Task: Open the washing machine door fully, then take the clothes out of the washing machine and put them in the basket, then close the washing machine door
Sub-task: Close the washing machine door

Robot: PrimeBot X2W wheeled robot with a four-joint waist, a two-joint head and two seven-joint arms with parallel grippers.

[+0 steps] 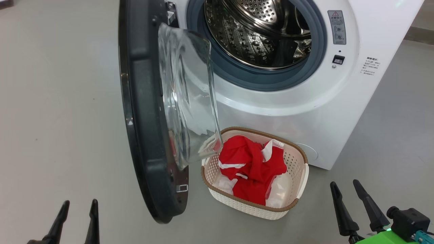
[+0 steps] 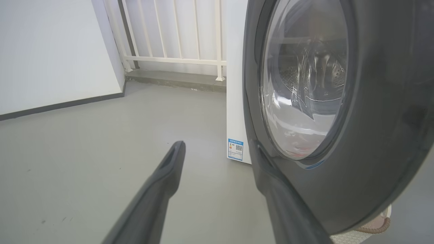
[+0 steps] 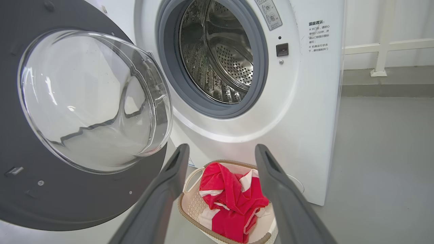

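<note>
My left gripper (image 1: 80, 203): low, fingers spread wide, holding nothing. Outer face of washing machine door (image 1: 145, 112) just beside its right finger in left wrist view. My right gripper (image 1: 345, 183): wide apart too, nothing between fingers, near basket (image 1: 237, 202). Door swung open. Clothes (image 1: 252, 166) heaped in basket, on floor just before washing machine (image 1: 305, 112) front.

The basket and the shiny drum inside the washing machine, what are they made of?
The basket looks like cream plastic, matte, moulded with rows of tiny holes and a brown woven-look rim. The drum looks like steel: shiny, mirror-like, punched with small holes.
</note>
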